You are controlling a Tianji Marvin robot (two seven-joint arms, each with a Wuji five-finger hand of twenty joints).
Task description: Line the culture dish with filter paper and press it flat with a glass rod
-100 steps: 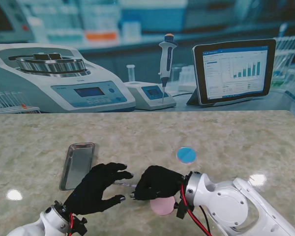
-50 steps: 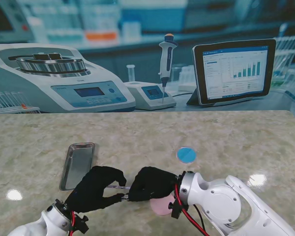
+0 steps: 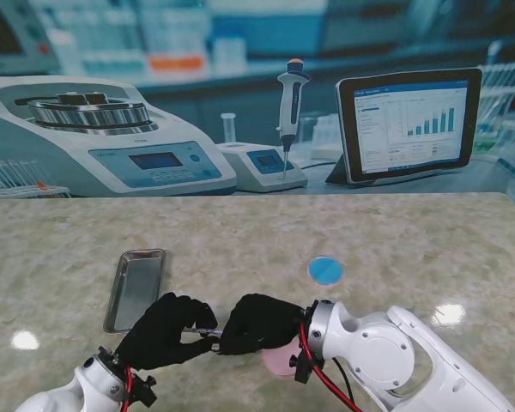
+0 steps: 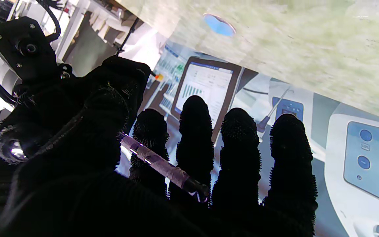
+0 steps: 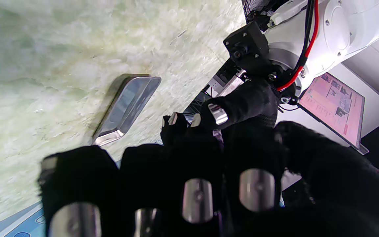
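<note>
Left hand: our left hand [image 3: 166, 332] sits near us, left of centre, with its fingers curled around one end of the glass rod [image 3: 204, 331]; our left wrist view shows the rod [image 4: 163, 167] lying across the fingers [image 4: 194, 131], the thumb closing over it.

Right hand: our right hand [image 3: 262, 323] meets the left at the rod's other end, fingers folded down on it. Both hands seem to have hold of it, which we judge to be a hand-over; who bears the weight we cannot tell.

Culture dish: the pinkish dish [image 3: 283, 360] lies near us, partly under our right wrist, so the rod's work is close by.

Filter paper: the blue disc [image 3: 326, 270] lies flat on the table [image 3: 412, 240], farther out and to the right, apart from the dish. Lining looks not yet done, if that disc is the paper.

Metal tray: the tray [image 3: 137, 287] stands far-left of our hands, empty as far as we see; likely the rod's rest.

Why so held: we keep the rod level and well above the table between the hands, so a slip would mean a real drop.
</note>
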